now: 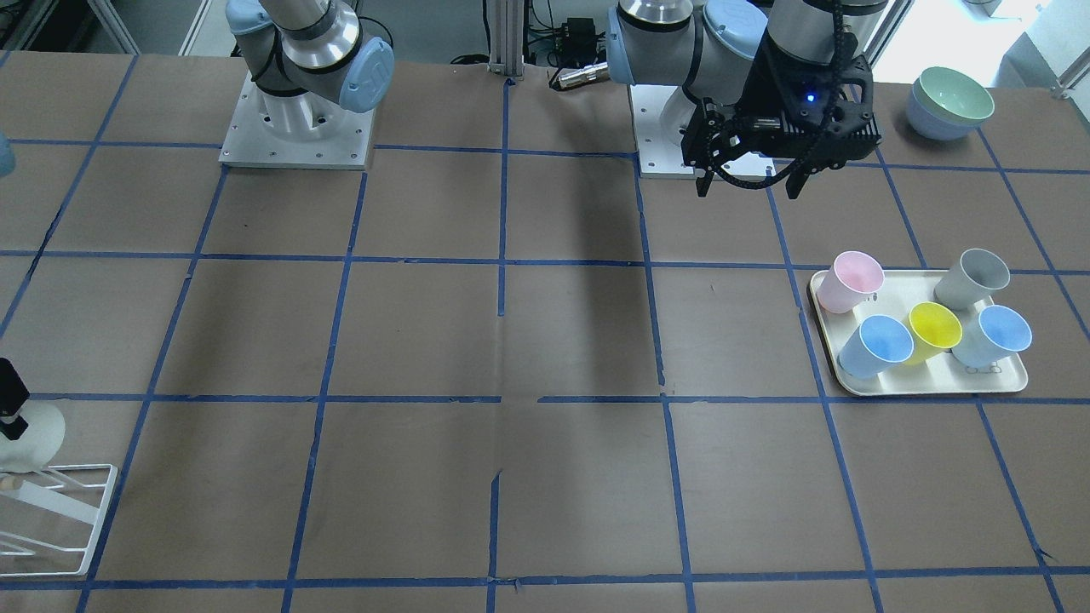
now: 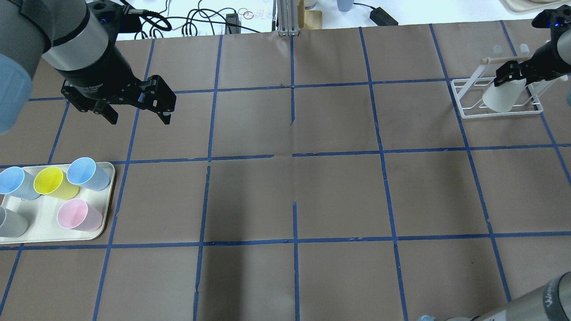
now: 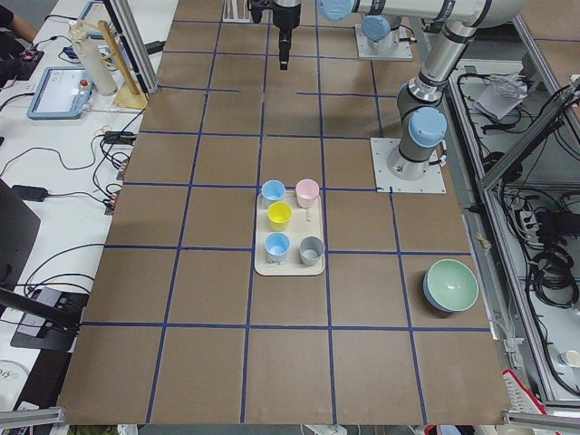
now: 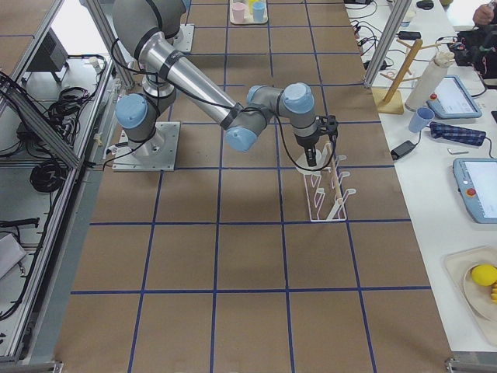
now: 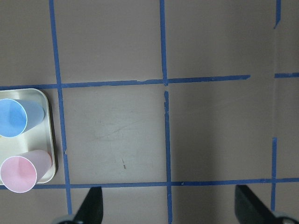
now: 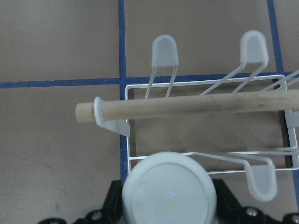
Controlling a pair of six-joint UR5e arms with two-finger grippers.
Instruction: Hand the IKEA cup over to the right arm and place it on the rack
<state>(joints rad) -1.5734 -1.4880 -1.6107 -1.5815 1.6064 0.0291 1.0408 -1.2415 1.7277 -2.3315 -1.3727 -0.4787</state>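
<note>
1. Right wrist-mounted view: the pale cream-white tapered plastic IKEA cup [image 6: 169, 193] sits between the right jaws, its round closed end toward the camera. A black finger [image 6: 111, 204] presses on each side, so the right jaws are clenched on the cup.
2. In the overhead exterior view the cup [image 2: 503, 96] hangs tilted below those jaws. Its narrow end is up at them and its wide end is low over the base frame of the white wire-frame drying rack [image 2: 464, 109]. Whether it touches a rod I cannot tell.
3. Just beyond the right jaws the rack's pale wooden peg [image 6: 196, 106] runs crosswise. Slanted white wire rods with rounded caps rise on both sides of it.
4. The silver-grey right arm [image 4: 194, 78], with pale blue joint caps, reaches out over the brown paper-covered bench [image 2: 290, 196], which is taped with a blue grid, and carries the jaws above the rack.
5. The left jaws are well apart from the right jaws, at the other end of the bench. They are released and hold nothing, with both black fingertips [image 5: 93, 207] pointing down at bare bench.
6. Low and off to one side of the left jaws lies a cream flat rectangular tray [image 2: 44, 229]. On it are two blue plastic cups [image 1: 877, 345], a yellow cup [image 1: 932, 330], a pink cup [image 1: 847, 281] and a grey cup [image 1: 971, 277].
7. Farther out on that side than the left jaws, a pale green bowl [image 1: 954, 95] rests nested in a blue one.
</note>
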